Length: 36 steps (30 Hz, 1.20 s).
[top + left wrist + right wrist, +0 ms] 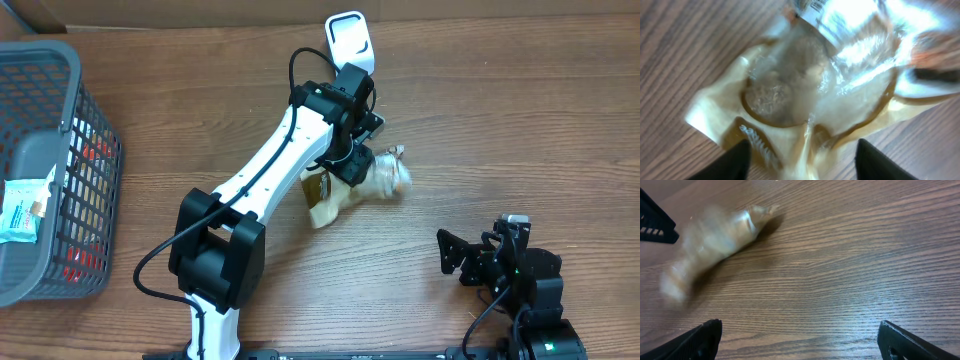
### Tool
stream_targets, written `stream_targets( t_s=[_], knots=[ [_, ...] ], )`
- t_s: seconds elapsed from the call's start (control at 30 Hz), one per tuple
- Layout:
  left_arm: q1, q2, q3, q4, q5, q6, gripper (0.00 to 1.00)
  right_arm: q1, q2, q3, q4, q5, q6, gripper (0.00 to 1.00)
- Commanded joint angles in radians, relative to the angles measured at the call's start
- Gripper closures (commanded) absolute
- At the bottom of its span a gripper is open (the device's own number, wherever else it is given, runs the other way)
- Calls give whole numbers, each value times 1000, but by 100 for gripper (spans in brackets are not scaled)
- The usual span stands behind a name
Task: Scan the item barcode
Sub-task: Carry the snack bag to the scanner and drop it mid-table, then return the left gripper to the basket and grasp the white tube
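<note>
At the bench's left edge stands the grey mesh basket point(90, 200), with a teal-and-white pack point(25, 205) and some red things inside; none of them is being handled. From the near edge, the white left arm reaches up toward the middle of the bench. The left gripper point(805, 162) hangs right over the snack packet point(378, 178), a clear and tan bag just let go and falling crumpled toward the wood about mid-bench. In the left wrist view the two dark fingers point(737, 162) stand well apart either side of the bag's lower seam. The film is not pinched between them, so I judge the jaws parted and holding nothing, though that picture is blurred. A strip of print that may be the barcode point(815, 5) shows at the top of that view, too smeared to read. Beyond the packet, by the far edge, stands the white scanner point(350, 40), apart from the bag and with nothing held up to it. Toward the near right corner the right gripper point(802, 337) waits with its jaws spread as wide as they go, only bare wood between them. As things lie, the packet is out over the bench and within reach. Taking hold of it and lifting it are already done; whether the code was turned to the scanner and read, I cannot tell.
</note>
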Motion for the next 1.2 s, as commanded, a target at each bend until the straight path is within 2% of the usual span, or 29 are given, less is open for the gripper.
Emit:
stream_targets(
  t_s=[0.0,0.23,0.3,0.53,0.77,0.93,1.17],
  knots=[
    [-19,-7,3,-13,53,16,30,5,-6,-3,5,3,0,0],
    [2,-12,173,-93,92,-3,17,5,-6,-3,4,3,0,0],
    [24,-12,276,-135,90,-13,0,5,-6,-3,4,3,0,0],
    [214,-12,722,-333,81,-58,0,5,-6,-3,4,3,0,0],
    [560,-12,1065,-555,-4,-176,1,5,-6,-3,4,3,0,0],
    [852,-40,1079,-555,21,-198,0,5,-6,-3,5,3,0,0],
    [1111,-44,1035,-555,23,-225,0,5,-6,-3,4,3,0,0]
  ],
)
